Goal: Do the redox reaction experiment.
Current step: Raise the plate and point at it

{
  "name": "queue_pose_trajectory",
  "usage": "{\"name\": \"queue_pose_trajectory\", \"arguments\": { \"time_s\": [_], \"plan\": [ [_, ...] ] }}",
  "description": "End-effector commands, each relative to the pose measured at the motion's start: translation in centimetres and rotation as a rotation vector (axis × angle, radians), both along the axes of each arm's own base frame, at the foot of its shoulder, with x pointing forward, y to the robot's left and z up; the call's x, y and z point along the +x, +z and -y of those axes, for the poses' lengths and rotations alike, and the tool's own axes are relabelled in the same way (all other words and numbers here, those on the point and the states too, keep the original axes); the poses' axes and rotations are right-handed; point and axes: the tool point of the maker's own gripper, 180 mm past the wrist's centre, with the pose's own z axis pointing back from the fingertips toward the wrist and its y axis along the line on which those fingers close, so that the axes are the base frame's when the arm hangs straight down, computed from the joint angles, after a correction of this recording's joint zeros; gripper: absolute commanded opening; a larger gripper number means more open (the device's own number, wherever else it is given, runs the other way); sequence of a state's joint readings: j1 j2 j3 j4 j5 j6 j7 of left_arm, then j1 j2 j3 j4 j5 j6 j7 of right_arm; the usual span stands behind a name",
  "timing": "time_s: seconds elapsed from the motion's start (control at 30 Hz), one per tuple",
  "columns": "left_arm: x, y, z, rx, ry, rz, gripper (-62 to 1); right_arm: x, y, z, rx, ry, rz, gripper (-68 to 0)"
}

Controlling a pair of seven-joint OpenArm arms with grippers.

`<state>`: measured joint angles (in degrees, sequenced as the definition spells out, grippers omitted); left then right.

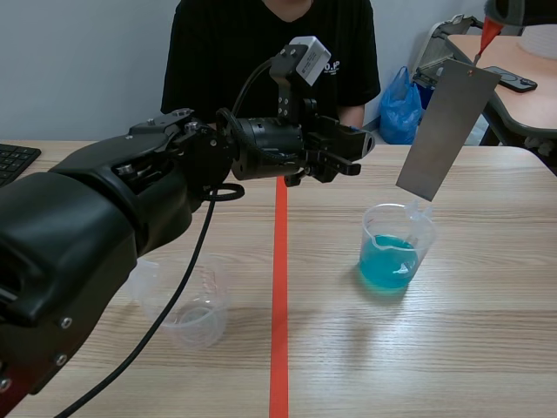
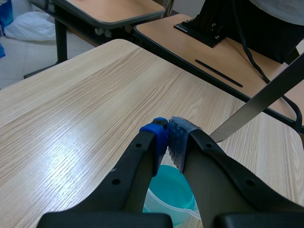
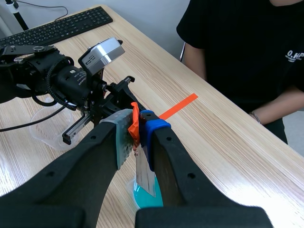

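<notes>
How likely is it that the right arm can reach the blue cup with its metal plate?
Probably yes. The metal plate in the right gripper hangs just above the open beaker of blue liquid; the shut left gripper sits alongside, apparently not between them.

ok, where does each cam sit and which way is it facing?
Scene: between the arms, facing across the table to the person; left arm crosses the middle.
Left wrist: behind its shut left hand, looking down at the blue beaker.
Right wrist: behind the right hand, shut on the metal plate, looking down.
Shared: all three show beaker and plate.
</notes>
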<state>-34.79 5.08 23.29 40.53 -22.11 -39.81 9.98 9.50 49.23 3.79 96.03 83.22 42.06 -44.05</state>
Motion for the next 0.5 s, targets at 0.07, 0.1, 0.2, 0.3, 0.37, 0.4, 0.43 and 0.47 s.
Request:
{"name": "queue_pose_trajectory", "arguments": {
  "time_s": [0.07, 0.1, 0.2, 0.3, 0.37, 0.4, 0.43, 0.47],
  "plan": [
    [0.49, 1.96, 0.37, -0.04, 0.0, 0.04, -57.3, -0.18, 1.32, -0.06, 0.003, 0.016, 0.038, -66.0],
    [0.49, 1.96, 0.37, -0.04, 0.0, 0.041, -57.3, -0.18, 1.32, -0.06, 0.003, 0.016, 0.038, -66.0],
    [0.49, 1.95, 0.36, -0.038, 0.0, 0.042, -57.3, -0.18, 1.32, -0.06, 0.003, 0.016, 0.038, -66.0],
    [0.48, 1.85, 0.36, -0.029, -0.001, 0.05, -57.3, -0.18, 1.32, -0.06, 0.003, 0.016, 0.038, -66.0],
    [0.54, 1.87, 0.24, -0.031, 0.002, 0.052, -57.3, -0.18, 1.32, -0.06, 0.003, 0.016, 0.038, -66.0],
    [0.6, 1.9, 0.13, -0.033, 0.004, 0.054, -57.3, -0.18, 1.32, -0.06, 0.003, 0.016, 0.038, -66.0],
    [0.67, 1.95, -0.02, -0.036, 0.008, 0.057, -57.3, -0.18, 1.32, -0.06, 0.003, 0.016, 0.038, -66.0],
    [0.74, 1.92, -0.19, -0.035, 0.011, 0.058, -57.3, -0.18, 1.32, -0.06, 0.003, 0.016, 0.038, -66.0]
  ]
}}
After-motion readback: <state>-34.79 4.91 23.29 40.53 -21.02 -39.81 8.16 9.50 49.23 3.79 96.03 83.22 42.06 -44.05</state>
